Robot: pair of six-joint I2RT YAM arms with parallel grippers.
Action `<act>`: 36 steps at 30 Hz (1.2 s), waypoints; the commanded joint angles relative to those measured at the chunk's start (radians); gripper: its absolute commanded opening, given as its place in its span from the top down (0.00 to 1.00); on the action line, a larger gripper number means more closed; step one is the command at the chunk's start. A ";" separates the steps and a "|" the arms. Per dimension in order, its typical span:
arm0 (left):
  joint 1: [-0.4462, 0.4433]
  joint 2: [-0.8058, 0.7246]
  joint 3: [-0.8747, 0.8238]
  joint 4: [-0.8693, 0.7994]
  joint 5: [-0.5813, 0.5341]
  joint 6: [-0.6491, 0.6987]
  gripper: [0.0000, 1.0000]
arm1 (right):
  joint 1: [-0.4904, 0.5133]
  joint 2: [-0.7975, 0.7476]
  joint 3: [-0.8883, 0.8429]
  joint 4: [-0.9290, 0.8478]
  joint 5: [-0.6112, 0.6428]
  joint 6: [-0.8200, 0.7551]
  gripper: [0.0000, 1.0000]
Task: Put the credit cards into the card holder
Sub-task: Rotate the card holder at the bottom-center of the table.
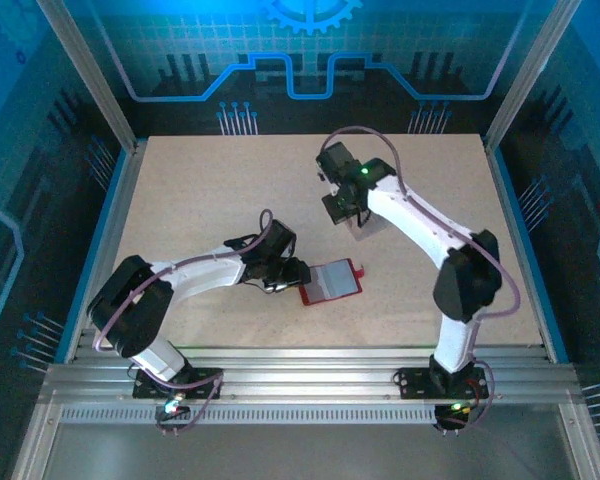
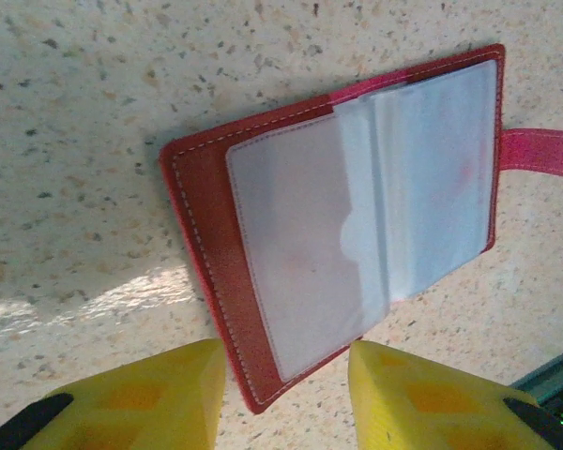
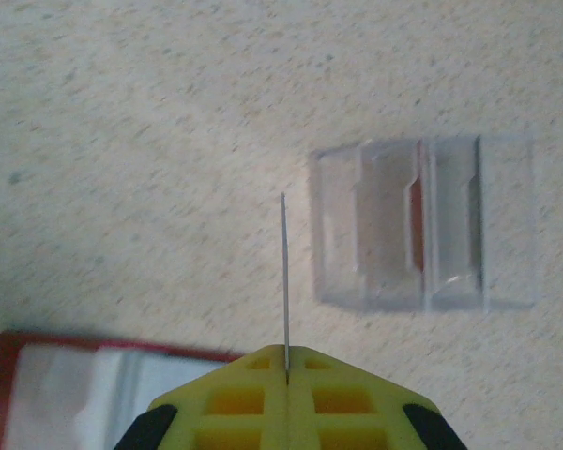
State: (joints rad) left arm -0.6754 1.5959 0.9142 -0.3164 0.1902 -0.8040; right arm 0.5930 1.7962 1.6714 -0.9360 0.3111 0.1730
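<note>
My left gripper [image 2: 286, 380] has its yellow fingers [image 2: 150, 398] apart, and the near corner of the open card holder [image 2: 291, 225] lies between them (whether they touch it, I can't tell). The holder lies flat on the speckled table [image 1: 200, 190] with its clear pockets up and its snap tab [image 2: 544, 150] stretched out. My right gripper [image 3: 286, 361] is clamped on one credit card [image 3: 285, 272], seen edge-on, near a clear plastic stand [image 3: 422, 225].
</note>
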 commanded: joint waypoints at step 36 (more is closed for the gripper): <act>-0.063 0.290 0.250 -0.204 -0.261 0.088 0.71 | -0.136 -0.456 -0.811 0.588 -0.563 0.320 1.00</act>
State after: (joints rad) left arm -0.7544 1.8565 1.1446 -0.4934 -0.0341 -0.7494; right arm 0.4820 1.3289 0.8959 -0.4255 -0.2119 0.4561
